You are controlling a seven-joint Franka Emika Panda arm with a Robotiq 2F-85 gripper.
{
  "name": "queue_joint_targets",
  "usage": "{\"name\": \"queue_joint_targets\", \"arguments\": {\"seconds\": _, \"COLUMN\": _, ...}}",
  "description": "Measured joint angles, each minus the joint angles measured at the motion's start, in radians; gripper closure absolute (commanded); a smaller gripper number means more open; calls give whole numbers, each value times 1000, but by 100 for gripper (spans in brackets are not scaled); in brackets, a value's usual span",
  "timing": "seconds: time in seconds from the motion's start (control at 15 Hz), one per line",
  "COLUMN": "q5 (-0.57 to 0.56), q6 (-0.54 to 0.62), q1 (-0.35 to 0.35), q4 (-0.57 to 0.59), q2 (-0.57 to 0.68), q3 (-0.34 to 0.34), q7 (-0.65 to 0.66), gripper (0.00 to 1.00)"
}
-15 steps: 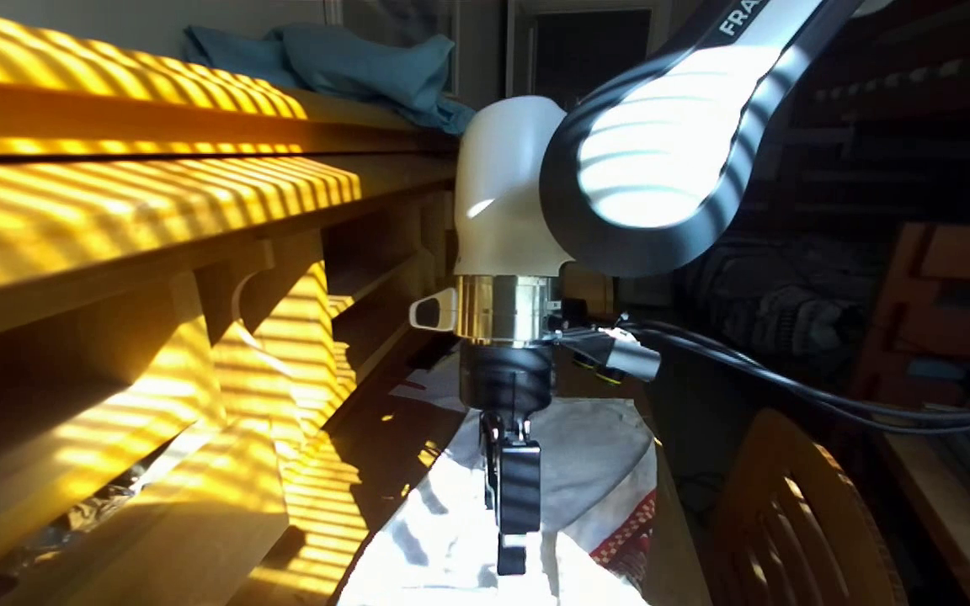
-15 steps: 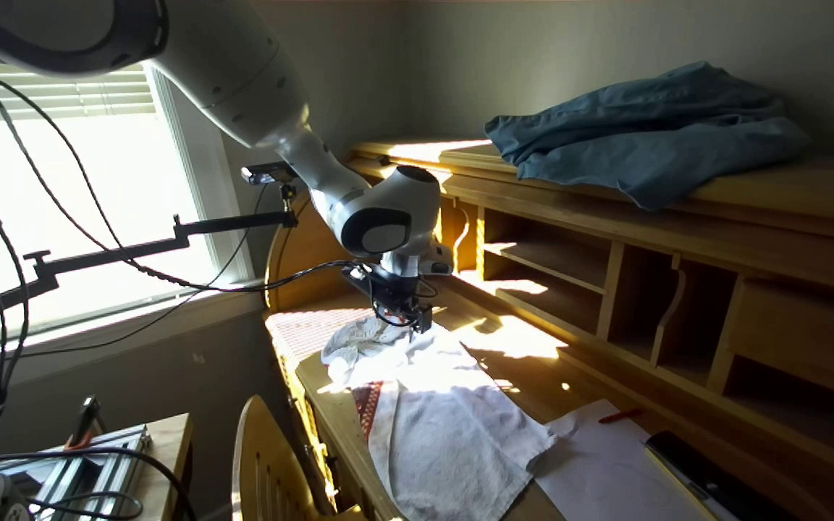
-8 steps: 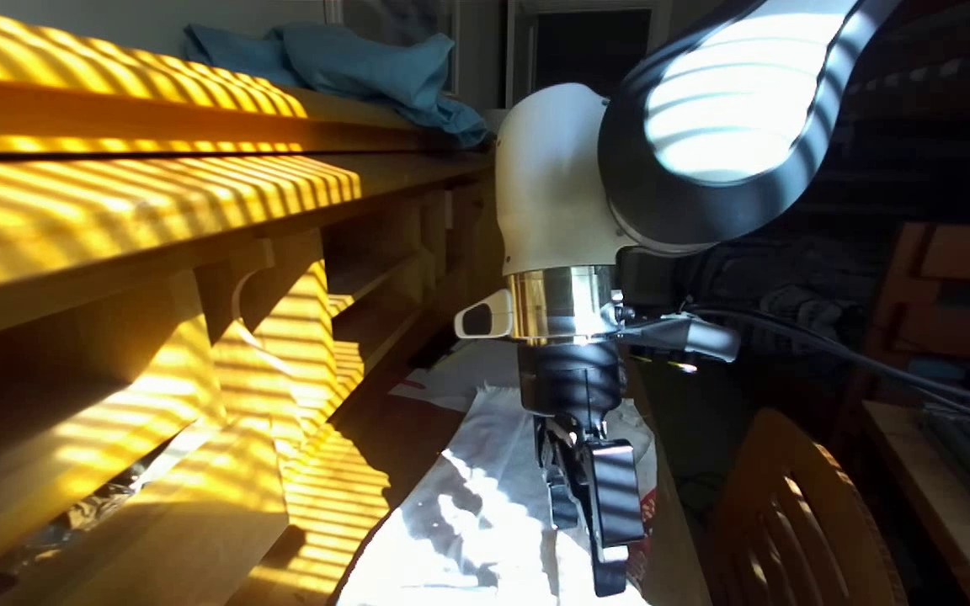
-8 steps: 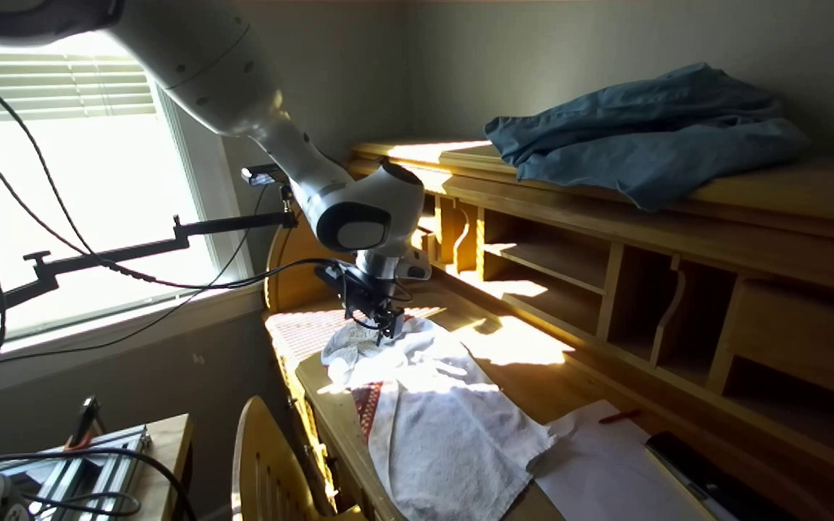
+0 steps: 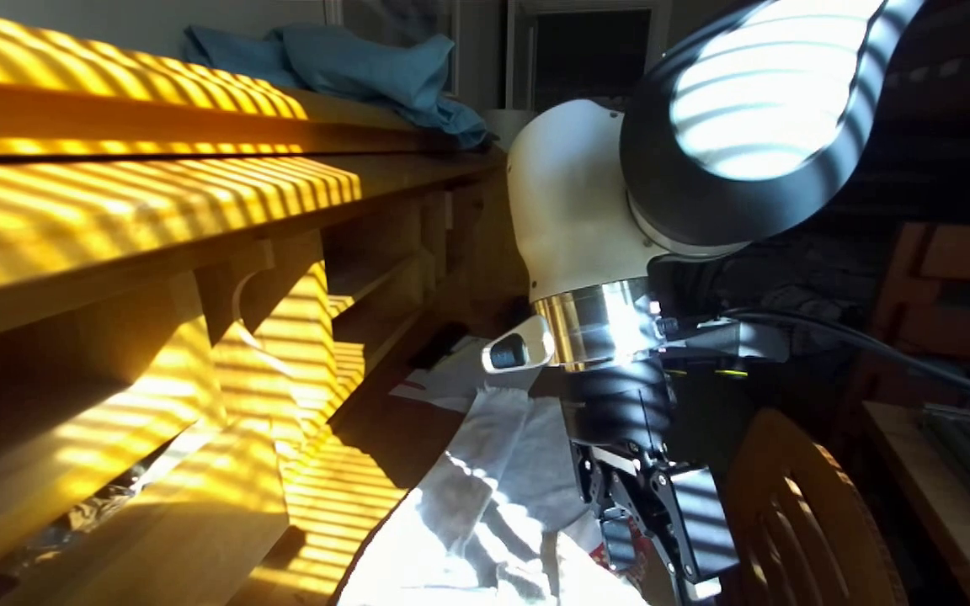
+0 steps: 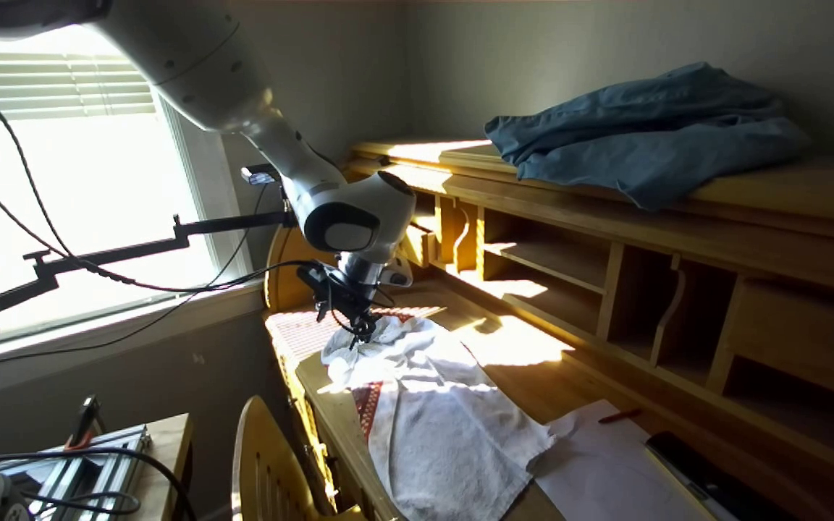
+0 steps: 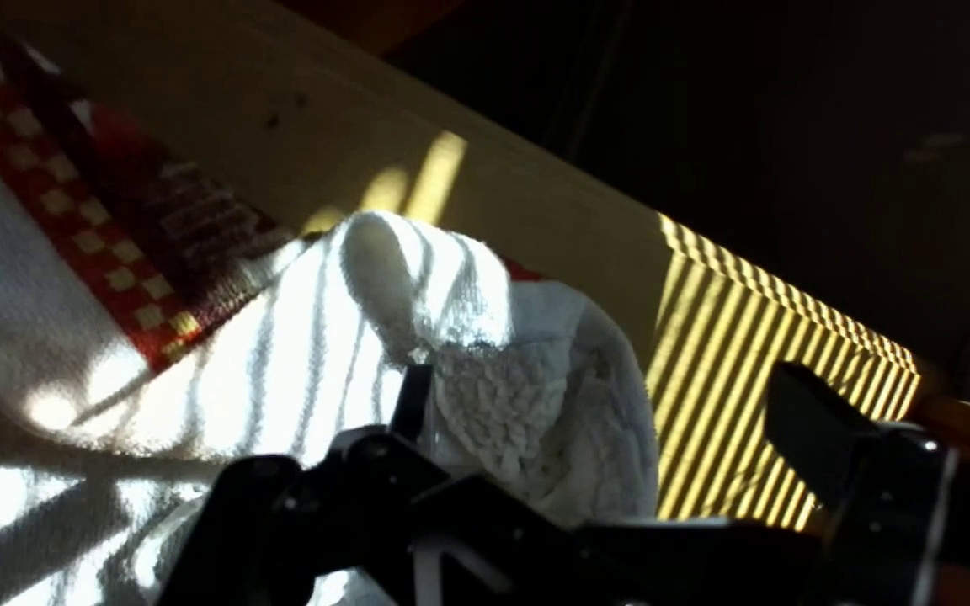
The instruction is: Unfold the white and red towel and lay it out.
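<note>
The white and red towel (image 6: 453, 449) lies along the desk, its near part spread mostly plain white side up. A red checked border (image 6: 368, 409) shows along the front side. Towards the far end the cloth is bunched, and the wrist view shows a raised crumpled fold (image 7: 502, 404) of the towel (image 7: 274, 370). Over this bunched end my gripper (image 6: 360, 334) hangs tilted, its jaws wide apart with nothing gripped. In the wrist view the gripper (image 7: 607, 391) has one finger (image 7: 414, 400) beside the fold and the opposite finger (image 7: 813, 429) over striped sunlit wood. Contact with the cloth cannot be told.
A wooden chair (image 5: 805, 505) stands at the desk's front edge. White paper (image 6: 605, 463), a red pen (image 6: 620, 416) and a black object (image 6: 685, 456) lie nearby. Shelf compartments (image 6: 554, 268) line the back, with a blue cloth (image 6: 649, 137) on top. A camera arm (image 6: 236, 221) reaches in by the window.
My gripper has shifted across the towel towards the desk's front edge and tilted over, its jaws staying wide. The towel looks unmoved.
</note>
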Motion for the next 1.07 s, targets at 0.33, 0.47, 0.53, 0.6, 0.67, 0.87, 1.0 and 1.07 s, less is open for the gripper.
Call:
{"name": "queue_joint_targets", "arguments": {"seconds": 0.33, "q5": -11, "q6": 20, "q1": 22, "q4": -28, "q2": 5, "q3": 0, "q7": -61, "gripper": 0}}
{"name": "queue_joint_targets", "arguments": {"seconds": 0.47, "q5": -34, "q6": 38, "q1": 37, "q4": -35, "q2": 10, "q3": -1, "q7": -73, "gripper": 0}}
{"name": "queue_joint_targets", "arguments": {"seconds": 0.53, "q5": -50, "q6": 53, "q1": 44, "q4": -39, "q2": 13, "q3": -1, "q7": -74, "gripper": 0}}
{"name": "queue_joint_targets", "arguments": {"seconds": 0.6, "q5": -64, "q6": 66, "q1": 51, "q4": -43, "q2": 16, "q3": -3, "q7": -74, "gripper": 0}}
{"name": "queue_joint_targets", "arguments": {"seconds": 0.67, "q5": -77, "q6": 78, "q1": 57, "q4": -47, "q2": 19, "q3": -3, "q7": -74, "gripper": 0}}
{"name": "queue_joint_targets", "arguments": {"seconds": 0.87, "q5": -101, "q6": 111, "q1": 66, "q4": -51, "q2": 31, "q3": -4, "q7": -74, "gripper": 0}}
{"name": "queue_joint_targets", "arguments": {"seconds": 1.0, "q5": -109, "q6": 135, "q1": 66, "q4": -51, "q2": 38, "q3": -4, "q7": -74, "gripper": 0}}
{"name": "queue_joint_targets", "arguments": {"seconds": 1.07, "q5": -112, "q6": 149, "q1": 66, "q4": -51, "q2": 40, "q3": -4, "q7": -74, "gripper": 0}}
